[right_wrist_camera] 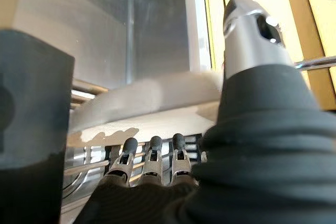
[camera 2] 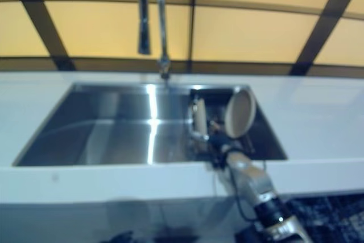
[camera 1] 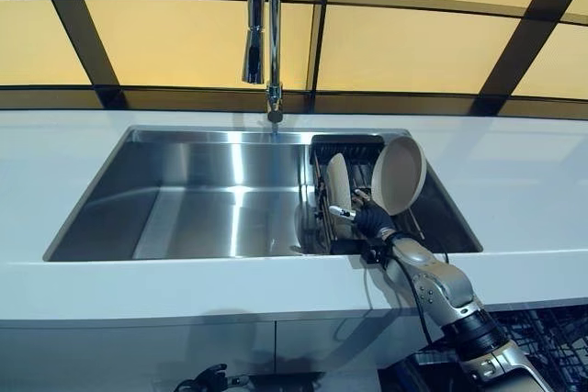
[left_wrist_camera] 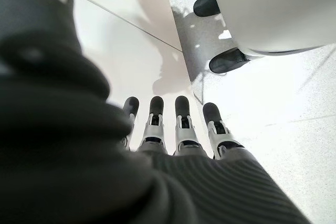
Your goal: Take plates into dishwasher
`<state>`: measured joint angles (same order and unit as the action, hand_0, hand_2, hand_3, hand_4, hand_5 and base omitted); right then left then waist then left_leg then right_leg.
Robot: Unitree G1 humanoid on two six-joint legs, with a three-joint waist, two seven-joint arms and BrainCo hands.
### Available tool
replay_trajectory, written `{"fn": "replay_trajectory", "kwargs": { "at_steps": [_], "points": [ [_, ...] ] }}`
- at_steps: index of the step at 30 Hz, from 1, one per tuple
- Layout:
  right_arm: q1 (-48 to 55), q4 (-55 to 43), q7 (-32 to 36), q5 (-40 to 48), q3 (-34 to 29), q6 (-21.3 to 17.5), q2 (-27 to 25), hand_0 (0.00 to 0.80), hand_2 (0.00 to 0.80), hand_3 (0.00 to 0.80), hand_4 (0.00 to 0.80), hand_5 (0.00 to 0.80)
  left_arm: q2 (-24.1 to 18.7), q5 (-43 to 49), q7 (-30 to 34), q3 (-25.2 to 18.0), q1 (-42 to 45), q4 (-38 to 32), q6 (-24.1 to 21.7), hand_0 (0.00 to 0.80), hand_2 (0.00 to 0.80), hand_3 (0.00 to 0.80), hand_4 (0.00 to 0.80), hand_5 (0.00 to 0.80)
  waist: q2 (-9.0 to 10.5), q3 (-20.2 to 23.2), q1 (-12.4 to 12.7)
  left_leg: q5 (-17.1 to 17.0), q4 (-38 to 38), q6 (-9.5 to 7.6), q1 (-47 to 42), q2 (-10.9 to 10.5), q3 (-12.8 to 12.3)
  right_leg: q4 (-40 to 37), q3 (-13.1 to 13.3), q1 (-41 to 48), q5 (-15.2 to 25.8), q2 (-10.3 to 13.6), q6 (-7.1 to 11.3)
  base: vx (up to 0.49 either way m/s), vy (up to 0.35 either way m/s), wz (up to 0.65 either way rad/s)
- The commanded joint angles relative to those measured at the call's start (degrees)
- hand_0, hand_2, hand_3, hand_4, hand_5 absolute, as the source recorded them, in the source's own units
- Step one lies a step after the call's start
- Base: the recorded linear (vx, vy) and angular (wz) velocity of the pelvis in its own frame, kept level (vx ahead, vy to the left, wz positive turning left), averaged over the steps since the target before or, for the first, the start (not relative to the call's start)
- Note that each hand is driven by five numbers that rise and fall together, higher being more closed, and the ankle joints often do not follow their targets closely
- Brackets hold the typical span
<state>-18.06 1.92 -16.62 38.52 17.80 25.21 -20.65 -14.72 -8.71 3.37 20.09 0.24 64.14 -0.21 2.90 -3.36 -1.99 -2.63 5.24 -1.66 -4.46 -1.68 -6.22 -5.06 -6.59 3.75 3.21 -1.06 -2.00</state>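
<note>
The sink (camera 1: pixel 184 199) sat mid-frame, the tap (camera 1: pixel 262 34) above it. A rack (camera 1: pixel 344 153) stood in its right end, holding two plates (camera 1: pixel 398 174).

A kitchen: steel sink (camera 1: pixel 184 218) under a tall faucet (camera 1: pixel 262 25), set in white counter (camera 1: pixel 514 181).

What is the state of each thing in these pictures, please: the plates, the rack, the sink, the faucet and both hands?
Sink: no water in it.
Faucet: off, no water running.
Dish rack: inside the sink's right end, holding plates.
Large plate: on edge, leaning.
Small plate: on edge in the rack.
Right hand: reaching at the small plate, fingers straight.
Left hand: idle, fingers straight.
</note>
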Motion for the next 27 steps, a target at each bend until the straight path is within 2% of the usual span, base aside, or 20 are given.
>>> {"fn": "replay_trajectory", "kwargs": {
  "at_steps": [1,10,18,19,21,22,23,27],
  "points": [
    [-8.44,2.05,-3.41,-0.84,-0.79,-3.79,2.42,0.0,0.0,0.0,0.0,0.0,1.25,-2.18,-0.45,3.33,-5.0,2.61,0.12,0.0,0.0,0.0,0.0,0.0,-0.94,-0.96,2.06,8.03,-0.24,-3.98,-2.33,-2.13,-0.42,0.45,-0.03,1.83,-3.38,1.65,3.39,0.0,0.0,0.0],
    [-11.29,5.8,-7.09,-2.91,-0.5,-3.37,4.62,0.0,0.0,0.0,0.0,0.0,1.95,-2.54,-0.43,4.06,-5.65,2.93,-0.05,0.0,0.0,0.0,0.0,0.0,-1.22,-1.29,2.59,7.92,-0.24,-4.09,-2.28,-2.25,0.22,0.94,-0.47,1.79,-3.73,1.77,3.2,0.0,0.0,0.0],
    [-11.34,6.16,-7.03,-3.83,-0.27,-2.71,4.62,0.0,0.0,0.0,0.0,0.0,2.04,-2.3,-0.44,4.21,-5.95,2.92,0.2,0.0,0.0,0.0,0.0,0.0,-1.35,-1.74,2.81,7.83,-0.24,-4.16,-1.92,-2.28,0.47,1.35,-0.84,1.28,-3.81,1.94,3.3,0.0,0.0,0.0],
    [-11.33,6.12,-6.96,-3.9,-0.27,-2.63,4.62,0.082,0.082,0.082,0.082,0.082,2.09,-2.38,-0.49,4.36,-5.91,2.76,0.29,0.0,0.0,0.0,0.0,0.0,-1.36,-1.78,2.83,7.84,-0.24,-4.19,-1.92,-2.31,0.52,1.33,-0.81,1.29,-3.83,1.92,3.3,0.0,0.0,0.0],
    [-11.28,6.19,-6.87,-4.05,-0.25,-2.66,4.57,0.163,0.163,0.163,0.163,0.163,2.09,-2.31,-0.44,4.31,-6.03,2.83,0.25,0.0,0.0,0.0,0.0,0.0,-1.34,-1.84,2.82,7.83,-0.24,-4.18,-1.88,-2.28,0.5,1.43,-0.87,1.2,-3.86,1.93,3.32,0.0,0.0,0.0],
    [-11.27,6.26,-6.79,-4.15,-0.1,-2.8,4.54,0.314,0.314,0.314,0.314,0.314,2.13,-2.42,-0.41,4.43,-6.13,3.0,0.13,0.0,0.0,0.0,0.0,0.0,-1.34,-1.84,2.8,7.84,-0.24,-4.17,-1.86,-2.28,0.52,1.45,-0.84,1.16,-3.87,1.91,3.31,0.0,0.0,0.0],
    [-11.31,6.18,-7.03,-4.24,-0.02,-2.67,4.58,0.408,0.408,0.408,0.408,0.408,2.2,-2.53,-0.54,4.54,-6.17,2.99,0.09,0.0,0.0,0.0,0.0,0.0,-1.33,-1.88,2.78,7.83,-0.24,-4.16,-1.86,-2.26,0.5,1.58,-0.88,1.11,-3.93,1.91,3.3,0.0,0.0,0.0],
    [-10.54,6.01,-6.97,-5.07,-0.08,-3.07,4.58,0.496,0.496,0.496,0.496,0.496,2.28,-2.4,-0.51,4.56,-6.09,2.67,0.17,0.0,0.0,0.0,0.0,0.0,-1.37,-1.96,2.74,7.87,-0.24,-4.21,-1.87,-2.24,0.53,1.77,-0.88,1.06,-4.05,1.91,3.33,0.0,0.0,0.0]
  ]
}}
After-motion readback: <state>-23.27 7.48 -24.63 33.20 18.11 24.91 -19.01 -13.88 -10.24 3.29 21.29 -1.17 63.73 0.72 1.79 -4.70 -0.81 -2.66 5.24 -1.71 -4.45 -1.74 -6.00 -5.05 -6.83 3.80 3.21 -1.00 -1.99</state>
